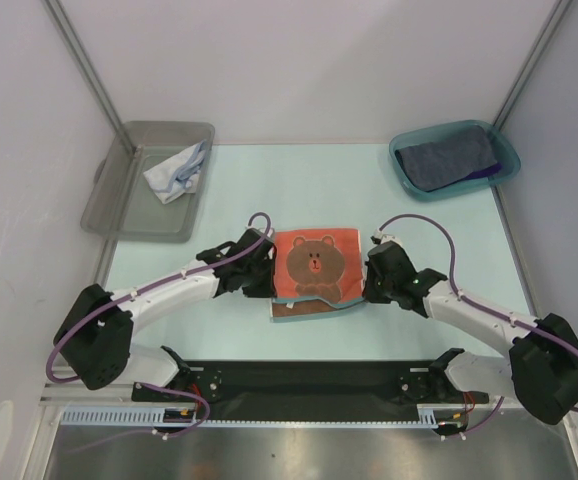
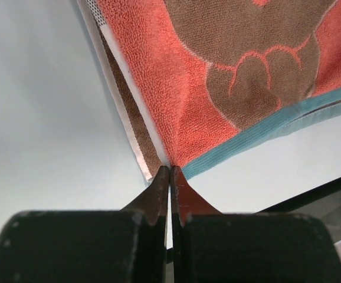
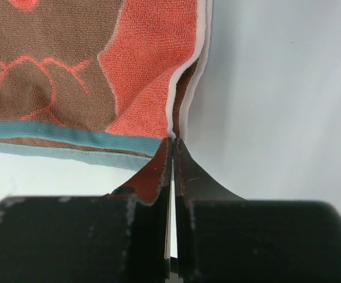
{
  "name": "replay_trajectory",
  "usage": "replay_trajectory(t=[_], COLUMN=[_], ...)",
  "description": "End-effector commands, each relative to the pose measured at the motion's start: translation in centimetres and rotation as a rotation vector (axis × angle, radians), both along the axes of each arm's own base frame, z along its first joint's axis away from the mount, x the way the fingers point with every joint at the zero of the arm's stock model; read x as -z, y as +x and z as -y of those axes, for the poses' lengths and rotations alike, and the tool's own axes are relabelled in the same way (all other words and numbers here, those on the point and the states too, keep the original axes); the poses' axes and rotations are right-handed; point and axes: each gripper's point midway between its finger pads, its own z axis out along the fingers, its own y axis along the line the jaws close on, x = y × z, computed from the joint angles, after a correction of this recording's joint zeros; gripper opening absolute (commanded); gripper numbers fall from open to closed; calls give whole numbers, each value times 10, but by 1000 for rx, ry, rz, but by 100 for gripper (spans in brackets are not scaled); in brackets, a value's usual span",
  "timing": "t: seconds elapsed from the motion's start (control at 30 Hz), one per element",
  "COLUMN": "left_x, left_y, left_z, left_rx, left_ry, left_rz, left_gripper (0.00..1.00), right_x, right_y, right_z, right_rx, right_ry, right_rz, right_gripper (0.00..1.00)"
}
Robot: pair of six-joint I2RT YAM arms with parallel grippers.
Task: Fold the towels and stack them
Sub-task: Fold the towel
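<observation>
A: Two pinches set. Left gripper [image 2: 170, 172] clamps the bear towel [image 2: 217, 100] by the corner at its tips; right gripper [image 3: 173, 142] clamps the opposite corner.
B: Cloth spans between them, ahead of both tips. Judgement: lift evenly, carry corners forward together, land edge on edge.

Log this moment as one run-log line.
left hand: shut on orange-red towel, near-left corner | right hand: shut on its near-right corner | towel: bear print up, two layers showing
</observation>
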Motion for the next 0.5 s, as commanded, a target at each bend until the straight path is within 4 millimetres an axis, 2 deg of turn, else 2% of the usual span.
replay_trajectory(t=[0.0, 0.07, 0.1, 0.17, 0.23, 0.37, 0.47], left_x=[-8, -10, -12, -19, -22, -25, -37], left_y=[3, 5, 6, 8, 9, 11, 14], left_z=[12, 9, 7, 6, 7, 2, -5], left_rx=[-5, -12, -13, -16, -15, -35, -51], left_ry=[-47, -27, -19, -9, -12, 2, 29], left_rz=[13, 17, 24, 34, 39, 52, 75], left_gripper=[0, 0, 0, 0, 0, 0, 0], right_x=[-5, -11, -21, -28, -36, -41, -57], right_y=[6, 9, 15, 16, 16, 15, 13], right_z=[-5, -4, -4, -1, -3, -6, -11], right_rx=[-16, -20, -18, -19, -30, -38, -56], right_ry=[8, -6, -11, -23, -11, 2, 48], right_rz=[31, 43, 71, 80, 101, 92, 114], right_gripper=[0, 0, 0, 10, 0, 0, 0])
